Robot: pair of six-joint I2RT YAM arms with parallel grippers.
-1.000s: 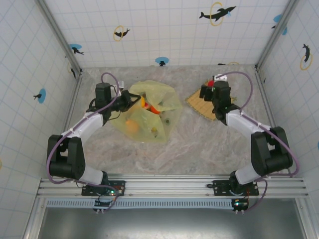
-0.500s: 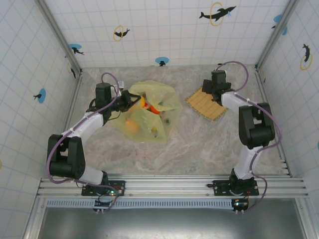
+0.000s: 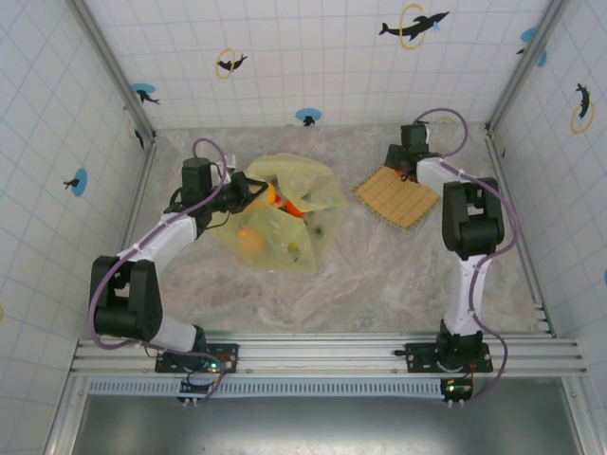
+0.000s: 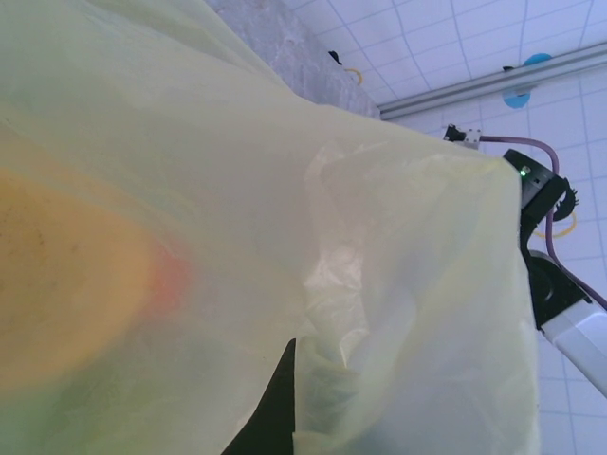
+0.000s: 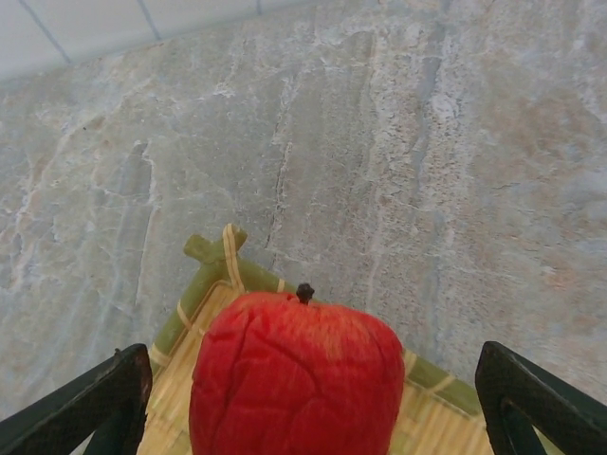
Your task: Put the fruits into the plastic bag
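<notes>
Grey marbled tabletop [image 3: 379,275], enclosed by white tiled walls [image 3: 313,57] with dolphin prints.

Left gripper [image 3: 245,192]: clenched on the rim of the plastic bag [image 3: 305,180] on its left side. Judged purpose: to lift the edge so the mouth stands open. The left wrist view shows yellow-green film draped close over the lens, with an orange blur behind it.

The bag lies left of centre, with its long axis running roughly near to far. Its mouth appears to face up and toward the far side. Several fruits already sit inside, among them an orange one [image 3: 251,237] and a red-orange one [image 3: 296,205] near the mouth.

Right gripper [image 3: 406,161]: at the far corner of the woven mat [image 3: 403,197], well apart from the bag. Its fingers [image 5: 90,403] stand wide on either side of the red apple [image 5: 296,374] and clear of it; nothing is grasped. Judged step: lining up to close on this fruit.

The apple rests on the mat's corner. It is near-round with no marked long axis, and its stem [image 5: 304,291] points away from the gripper. Whether it stands fully upright cannot be told.
</notes>
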